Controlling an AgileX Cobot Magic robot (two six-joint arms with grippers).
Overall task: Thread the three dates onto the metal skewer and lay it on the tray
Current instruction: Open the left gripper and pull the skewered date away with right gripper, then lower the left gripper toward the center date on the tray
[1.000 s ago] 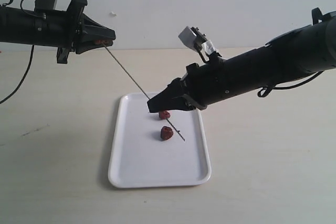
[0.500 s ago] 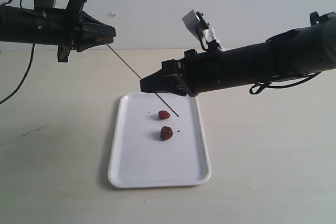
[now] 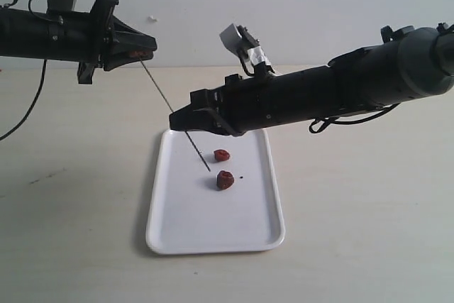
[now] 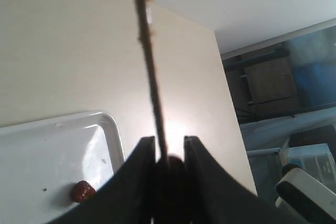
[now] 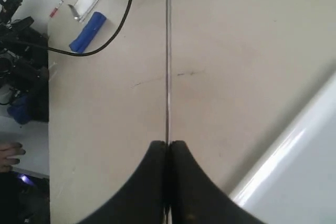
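My left gripper (image 3: pixel 149 50) hangs above the table's back left, shut on one dark red date (image 4: pixel 170 162) that shows between its fingertips. The thin metal skewer (image 3: pixel 159 94) runs from that date down and to the right, and its free tip hangs over the white tray (image 3: pixel 198 225). Reaching across from the right, my right gripper (image 3: pixel 172 120) is shut on the skewer (image 5: pixel 168 66) partway along, just past the tray's far left corner. Two more dates lie loose on the tray, one (image 3: pixel 222 154) farther back and one (image 3: pixel 225 180) nearer, beside a tiny dark speck.
A black cable (image 3: pixel 28 104) trails off the left arm over the table. In the right wrist view a blue object (image 5: pixel 87 32) and a cable show against the table, and dark equipment lies beyond the table's edge. A pale wall rises behind the table.
My right gripper has moved with the skewer toward the left gripper. The skewer's free tip has swung left, off the far date, and the rod hangs steeper. The left arm stays put.
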